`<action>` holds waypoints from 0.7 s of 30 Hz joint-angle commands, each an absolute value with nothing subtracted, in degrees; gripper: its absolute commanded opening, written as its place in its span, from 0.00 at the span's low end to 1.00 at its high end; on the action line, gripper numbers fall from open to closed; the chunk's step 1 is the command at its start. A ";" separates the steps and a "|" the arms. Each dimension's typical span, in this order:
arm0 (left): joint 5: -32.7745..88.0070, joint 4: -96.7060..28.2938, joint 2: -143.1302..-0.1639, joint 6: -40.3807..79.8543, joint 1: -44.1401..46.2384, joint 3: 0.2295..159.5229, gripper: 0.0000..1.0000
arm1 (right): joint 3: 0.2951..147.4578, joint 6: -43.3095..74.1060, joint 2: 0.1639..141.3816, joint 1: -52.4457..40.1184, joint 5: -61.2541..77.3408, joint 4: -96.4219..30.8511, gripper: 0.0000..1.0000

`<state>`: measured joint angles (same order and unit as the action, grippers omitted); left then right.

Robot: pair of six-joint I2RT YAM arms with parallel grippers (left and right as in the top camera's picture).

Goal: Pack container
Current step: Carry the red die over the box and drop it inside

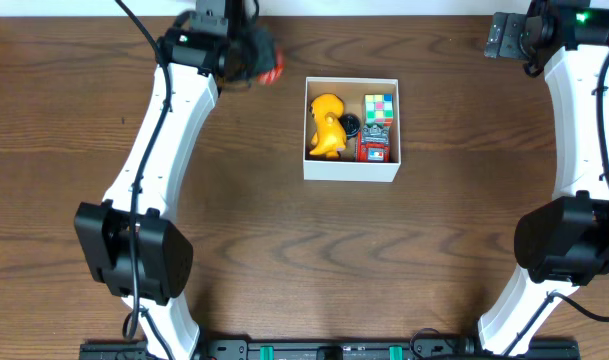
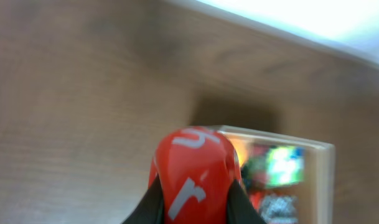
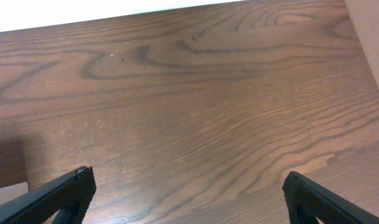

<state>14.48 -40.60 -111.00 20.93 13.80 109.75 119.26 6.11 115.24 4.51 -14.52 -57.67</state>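
The left arm (image 1: 169, 130) and right arm (image 1: 584, 120) are wearing smooth white shells along their long links, with bulky black housings bulging at the joints near the front edge of the desk. A thin black cable is running along each white link. A small green light (image 1: 582, 17) is glowing on the black joint by the far right corner, with a grey block (image 1: 502, 38) sticking out beside it. Green tabs are showing on the black base rail (image 1: 334, 350) at the front edge. The left hand (image 2: 194, 202) is showing black, tapering fingers (image 2: 150, 208). The right hand (image 3: 189, 199) is showing matte black fingers (image 3: 61, 193).
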 commanded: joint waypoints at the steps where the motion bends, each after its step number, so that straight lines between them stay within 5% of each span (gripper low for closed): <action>1: 20.16 -37.54 -110.54 13.43 16.19 110.50 0.06 | 119.22 7.03 115.42 4.86 -14.55 -57.69 0.99; 9: 20.12 -27.35 -114.61 1.26 24.01 110.48 0.06 | 119.22 7.03 115.42 4.86 -14.55 -57.69 0.99; 21: 20.10 -27.75 -121.95 1.06 26.00 110.48 0.06 | 119.22 7.03 115.42 4.84 -14.55 -57.71 0.99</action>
<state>19.55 -28.08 -122.26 2.50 26.61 110.26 119.26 6.11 115.24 4.51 -14.55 -57.65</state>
